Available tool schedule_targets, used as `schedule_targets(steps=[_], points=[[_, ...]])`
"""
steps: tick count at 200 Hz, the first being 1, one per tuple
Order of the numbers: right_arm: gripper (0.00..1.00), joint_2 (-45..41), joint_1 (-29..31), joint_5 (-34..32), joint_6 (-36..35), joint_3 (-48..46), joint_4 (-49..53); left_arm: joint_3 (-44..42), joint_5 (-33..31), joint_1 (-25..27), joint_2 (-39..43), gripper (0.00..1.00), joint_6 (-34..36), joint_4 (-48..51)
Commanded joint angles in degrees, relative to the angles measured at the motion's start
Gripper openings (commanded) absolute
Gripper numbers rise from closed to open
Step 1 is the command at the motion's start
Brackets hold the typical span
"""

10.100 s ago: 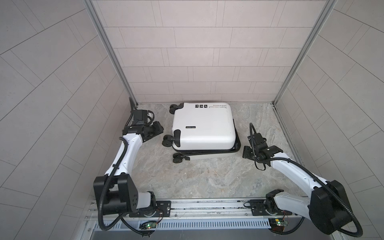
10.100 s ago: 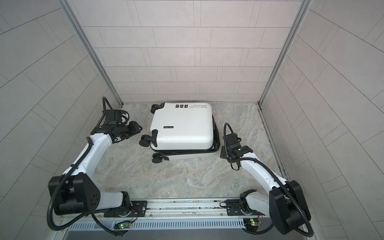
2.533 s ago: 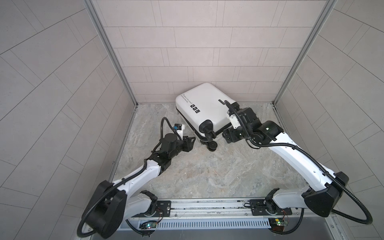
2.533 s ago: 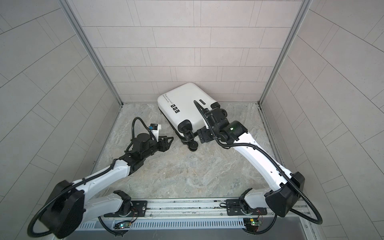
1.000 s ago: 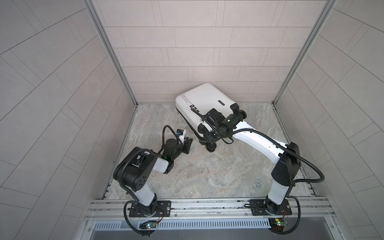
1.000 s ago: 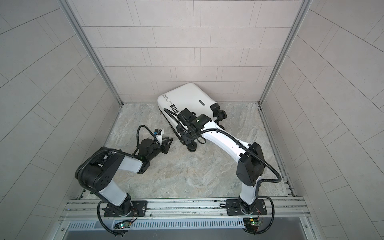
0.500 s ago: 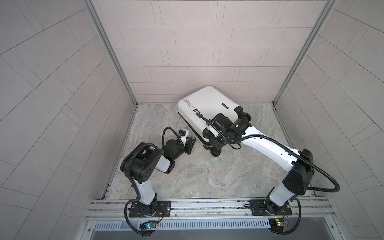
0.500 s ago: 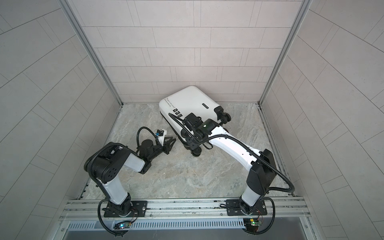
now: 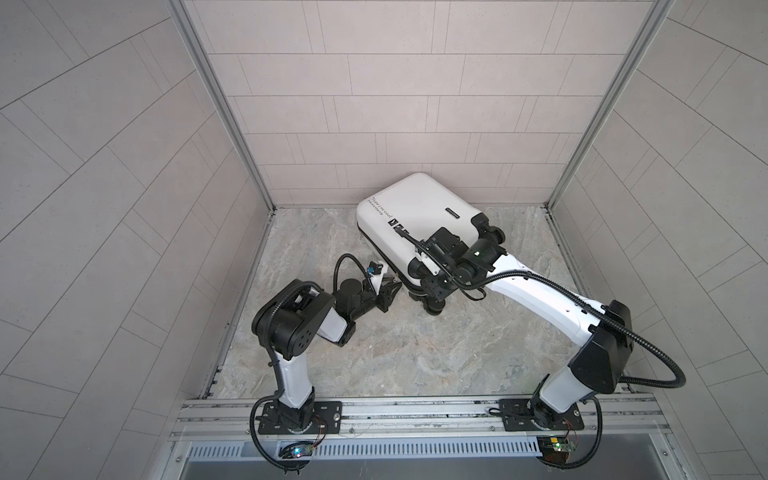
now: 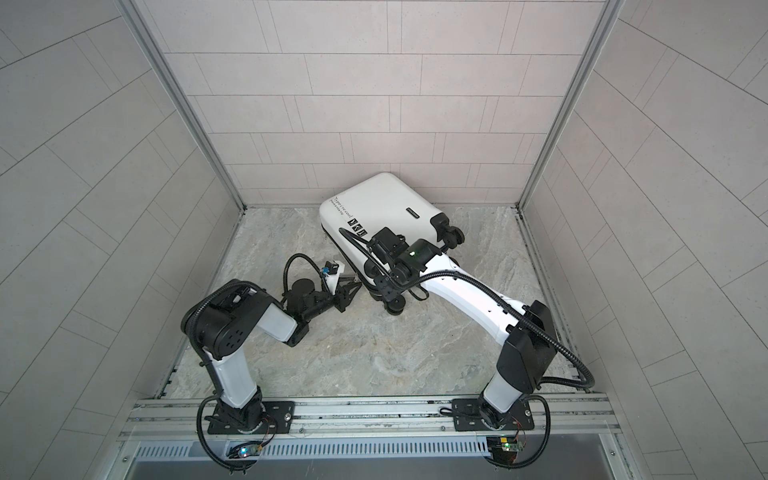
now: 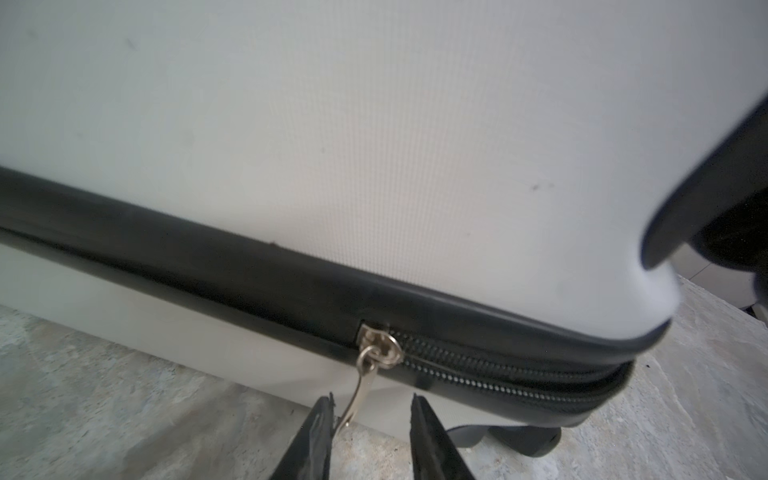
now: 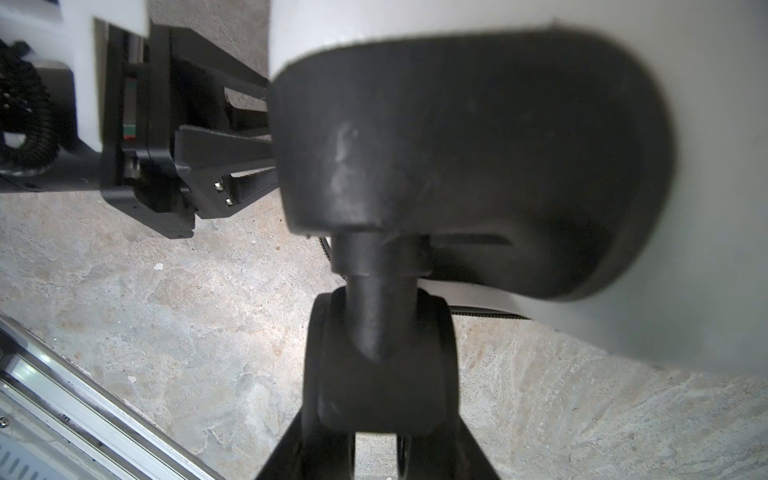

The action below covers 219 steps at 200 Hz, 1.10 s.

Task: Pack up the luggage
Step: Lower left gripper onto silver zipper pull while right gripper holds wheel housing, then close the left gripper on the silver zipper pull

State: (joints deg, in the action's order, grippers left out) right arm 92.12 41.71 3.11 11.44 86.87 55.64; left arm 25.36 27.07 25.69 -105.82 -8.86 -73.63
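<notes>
Luggage (image 9: 415, 216) leaning tilted near back wall. Right gripper (image 12: 378, 415) seemingly clamping 1 wheel (image 12: 380, 365), steadying. Left gripper (image 11: 372, 415) hanging open, straddling zipper pull (image 11: 359, 395). Zipper step running; next needing pinch on pull, then drag along track.

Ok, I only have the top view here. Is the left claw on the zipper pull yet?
Observer: Not yet. The left wrist view shows the left claw open, with the zipper pull hanging between its fingers, not pinched.
Operator: And what is the right claw gripping? The wrist blocks it for me.
Observer: In the right wrist view the right claw is closed on a black wheel of the suitcase.
</notes>
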Motion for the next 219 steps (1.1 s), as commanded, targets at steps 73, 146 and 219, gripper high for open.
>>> schedule_targets(steps=[73, 146, 219], points=[[0.15, -3.0, -0.6, -2.4, 0.5, 0.4, 2.8, 2.8, 1.2, 0.4, 0.5, 0.27, 2.7, 0.5], [0.13, -2.6, -0.6, -1.3, 1.0, 1.7, 2.3, 3.6, -2.3, 2.1, 5.8, 0.02, 3.9, 7.8], [0.0, -0.6, -0.6, 1.8, 1.6, 5.8, 0.7, 1.4, -4.5, 5.6, 15.6, 0.0, 8.8, 21.9]])
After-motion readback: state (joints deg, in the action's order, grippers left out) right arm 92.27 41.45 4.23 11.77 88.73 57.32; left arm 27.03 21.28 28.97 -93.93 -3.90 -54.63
